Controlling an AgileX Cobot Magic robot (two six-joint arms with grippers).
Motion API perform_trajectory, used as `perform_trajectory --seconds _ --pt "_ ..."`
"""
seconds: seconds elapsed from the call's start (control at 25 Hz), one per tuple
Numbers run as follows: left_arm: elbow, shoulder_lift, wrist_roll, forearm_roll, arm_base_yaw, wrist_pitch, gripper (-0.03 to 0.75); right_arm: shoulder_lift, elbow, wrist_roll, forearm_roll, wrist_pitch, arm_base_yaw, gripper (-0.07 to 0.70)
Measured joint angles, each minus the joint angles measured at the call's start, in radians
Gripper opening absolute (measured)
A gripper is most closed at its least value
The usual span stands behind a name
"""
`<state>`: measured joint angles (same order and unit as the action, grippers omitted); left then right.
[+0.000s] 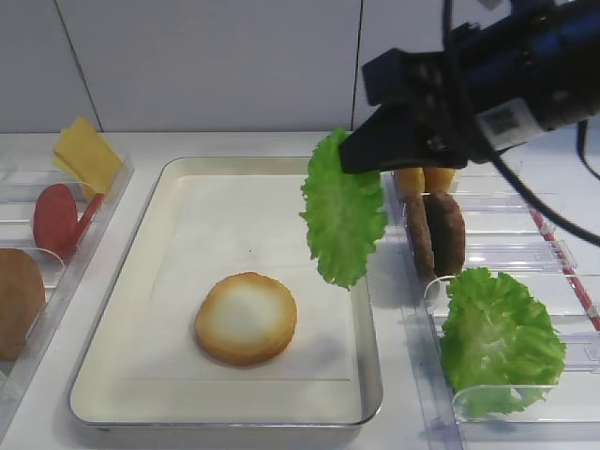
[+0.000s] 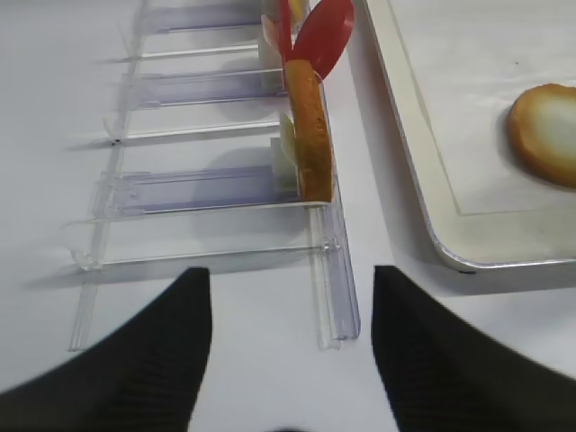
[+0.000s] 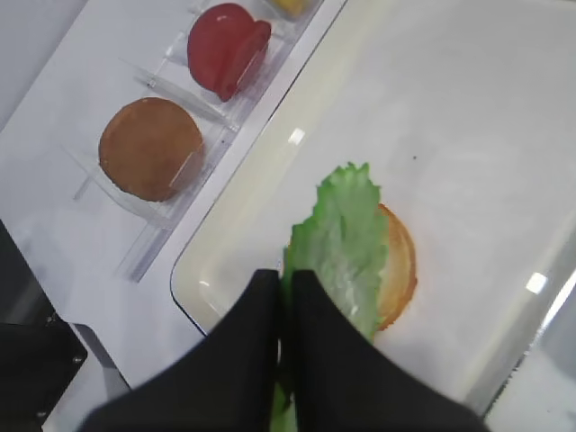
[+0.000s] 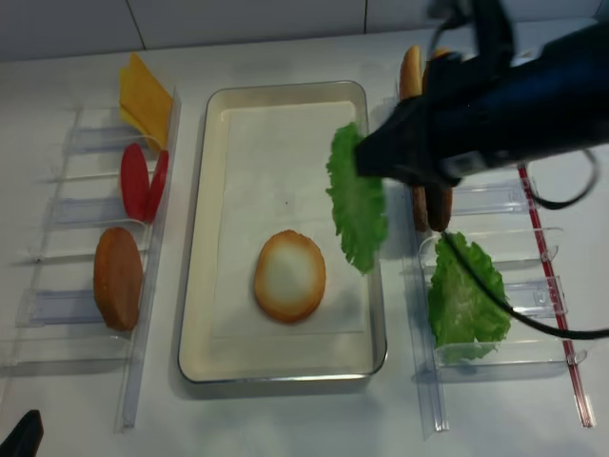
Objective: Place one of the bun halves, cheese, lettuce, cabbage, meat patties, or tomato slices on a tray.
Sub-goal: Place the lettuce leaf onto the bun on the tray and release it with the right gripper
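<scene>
Risk: frilly bright green lettuce leaf [image 1: 343, 218] dangles by one edge from the clamped right claw [image 3: 286, 292]; released early, it misses the golden-brown bun half [image 1: 246, 318] on the cream rectangular tray [image 1: 169, 187]. Left claw [image 2: 290, 310] gapes empty.

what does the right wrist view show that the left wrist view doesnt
Of the two, only the right wrist view shows the right hand shut on the lettuce, hanging above the bun half. The left wrist view shows the left hand, open over bare table beside the clear bins. Both show the tray, the bun half on it, and the tomato slices.
</scene>
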<state>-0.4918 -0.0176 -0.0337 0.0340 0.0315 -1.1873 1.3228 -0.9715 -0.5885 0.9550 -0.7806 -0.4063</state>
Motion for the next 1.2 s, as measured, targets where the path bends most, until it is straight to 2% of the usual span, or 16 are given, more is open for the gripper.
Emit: perform_trajectory --seconds 0.36,0.64,1.0,1.2 --pt "0.0 0.0 0.0 0.0 0.0 0.0 0.361 0.232 -0.157 0.012 0.006 0.037 -0.175 0.061" --pt "0.0 0.0 0.0 0.0 0.0 0.0 0.361 0.38 -0.24 0.033 0.012 0.055 -0.266 0.061" --pt "0.0 0.0 0.0 0.0 0.0 0.0 0.361 0.449 -0.25 0.035 -0.002 0.126 -0.304 0.061" --pt "0.0 0.0 0.0 0.0 0.0 0.0 0.361 0.467 -0.25 0.1 -0.132 0.146 -0.304 0.06"
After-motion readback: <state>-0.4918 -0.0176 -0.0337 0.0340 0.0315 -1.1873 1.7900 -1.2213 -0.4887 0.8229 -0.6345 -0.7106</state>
